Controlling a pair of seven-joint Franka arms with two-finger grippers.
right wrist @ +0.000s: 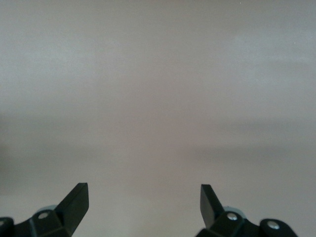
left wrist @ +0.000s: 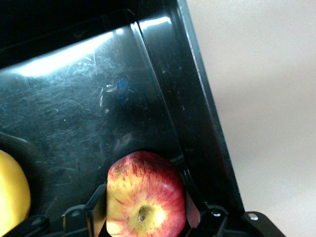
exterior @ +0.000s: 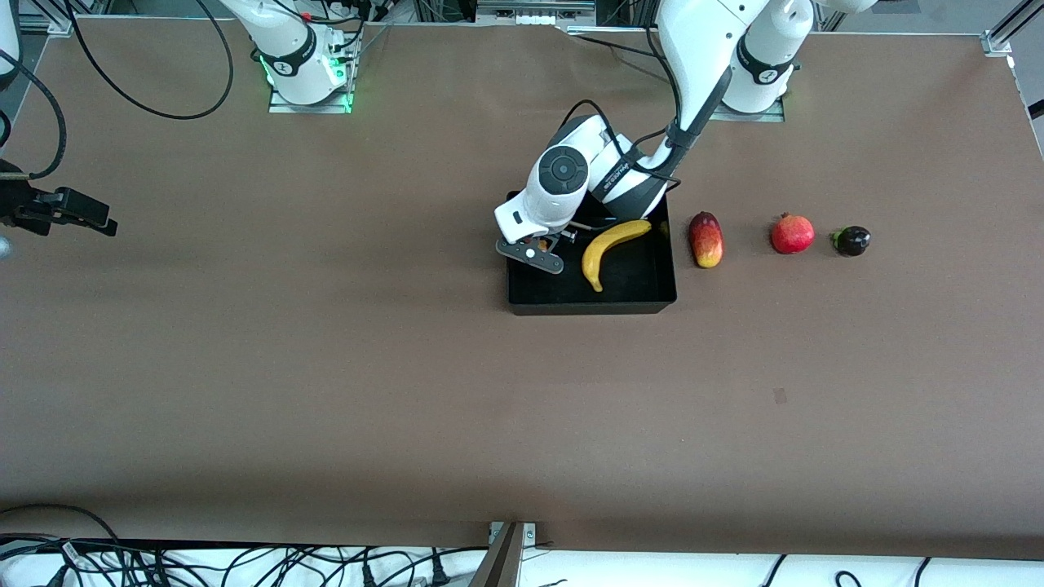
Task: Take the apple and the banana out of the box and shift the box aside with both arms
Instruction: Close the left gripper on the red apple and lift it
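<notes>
The left wrist view shows what the front view mostly hides: the left gripper (left wrist: 144, 210) has its fingers (left wrist: 95, 210) clamped on the red-and-yellow apple (left wrist: 145, 195), low inside the black box (left wrist: 202, 128), beside one wall. From the front, the left arm's wrist covers nearly all of the apple. The banana (exterior: 612, 249) lies in the box too, near the middle of the worktop. Toward the left arm's end, in a row on the table (exterior: 326, 367), sit an oblong red-yellow fruit (exterior: 705, 239), a round red crowned fruit (exterior: 793, 234) and a dark round fruit (exterior: 851, 240). The right gripper (right wrist: 144, 202) waits over the bare edge at the right arm's end, fingers apart.
</notes>
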